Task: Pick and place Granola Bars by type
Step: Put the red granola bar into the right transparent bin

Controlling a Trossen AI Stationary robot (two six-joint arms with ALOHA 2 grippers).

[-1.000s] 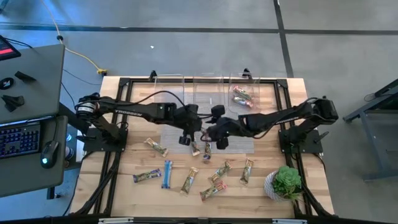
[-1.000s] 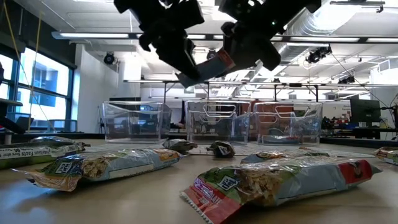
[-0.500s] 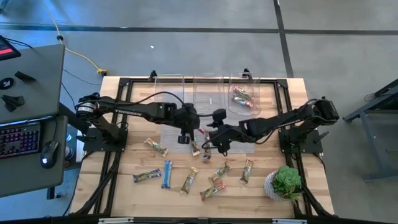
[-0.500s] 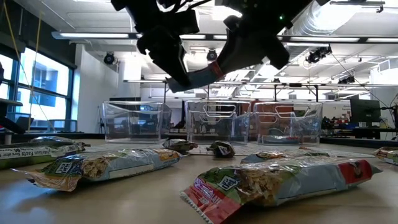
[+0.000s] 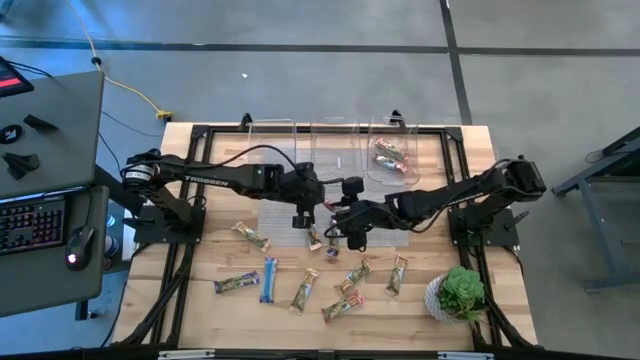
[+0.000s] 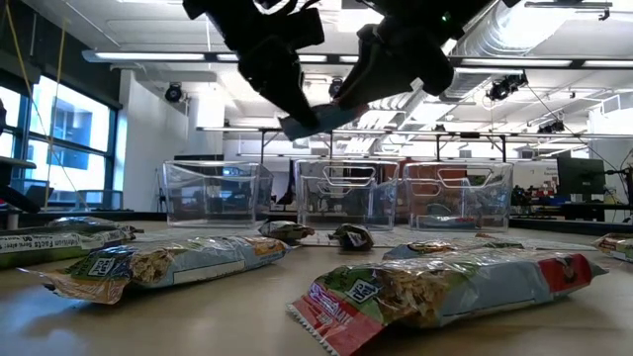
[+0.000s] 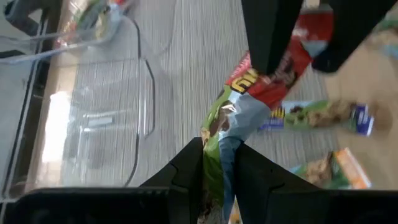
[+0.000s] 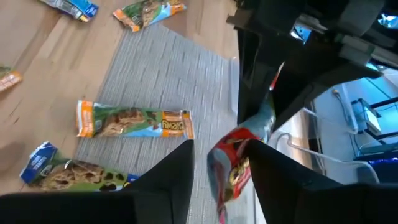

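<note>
High view: at frame centre, the left gripper [image 5: 300, 213] and right gripper [image 5: 345, 222] meet above the grey mat [image 5: 275, 218], the left clamped on one red granola bar [image 7: 273, 74], the right still open around the opposite end.

A lab: exposed ceiling ducts [image 6: 514, 40], workbenches [image 6: 584, 213], desk keyboard [image 5: 30, 226].

bars [image 6: 435, 282]: glossy, crinkled wrappers
bins [image 6: 344, 193]: clear plastic
desk [image 5: 210, 310]: pale wood
mat [image 7: 186, 74]: grey, ribbed weave
</note>
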